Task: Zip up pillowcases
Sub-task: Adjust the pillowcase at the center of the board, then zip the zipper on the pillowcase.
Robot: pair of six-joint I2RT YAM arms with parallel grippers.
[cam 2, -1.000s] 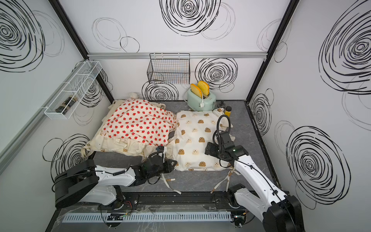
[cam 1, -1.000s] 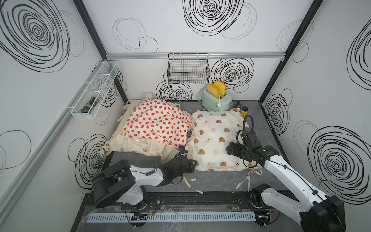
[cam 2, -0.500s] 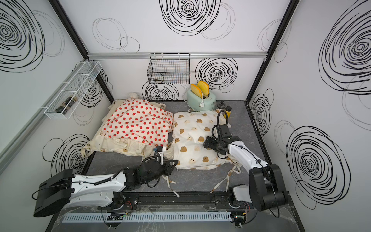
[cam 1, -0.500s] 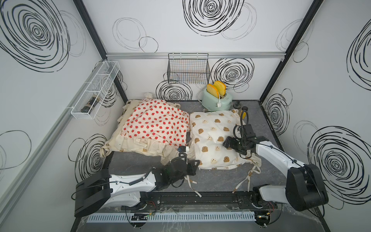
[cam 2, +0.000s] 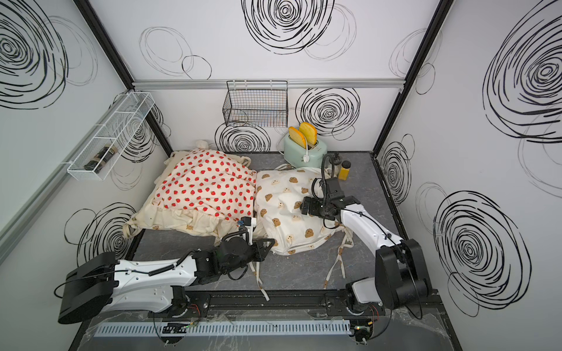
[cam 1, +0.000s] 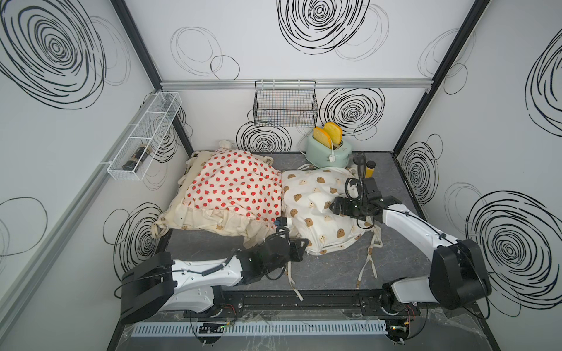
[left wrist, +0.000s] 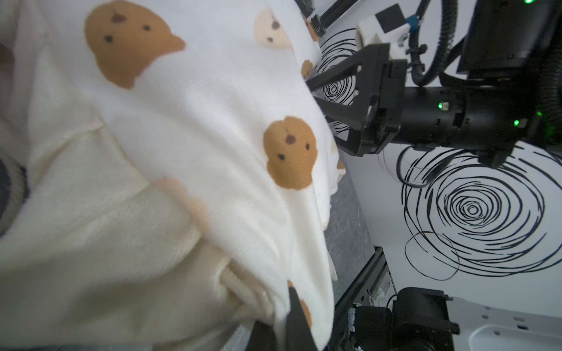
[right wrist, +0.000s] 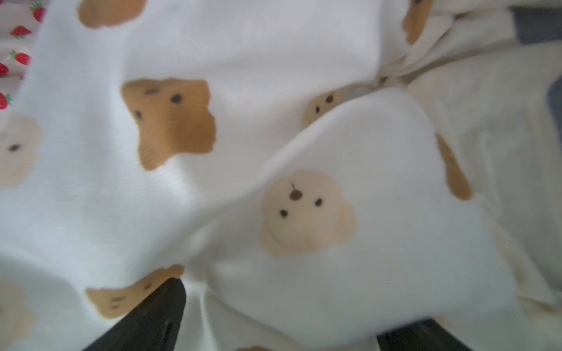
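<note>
Both top views: I see the bear case (cam 1: 316,212) beside the strawberry case (cam 1: 234,188), which hides most of the cream case (cam 1: 194,217). Left wrist: my left gripper (left wrist: 278,322) pinches the bear case's hem, partly out of frame. Right wrist: my right gripper (right wrist: 286,307) is spread over blurred bear case.

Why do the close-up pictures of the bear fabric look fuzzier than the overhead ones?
Probably closeness: in the right wrist view the bear pillowcase fills the frame and its faces look smeared; in the left wrist view the nearest cloth is soft while the wall swirl behind is crisp; both top views are sharp and evenly lit, strawberry pillowcase included.
</note>
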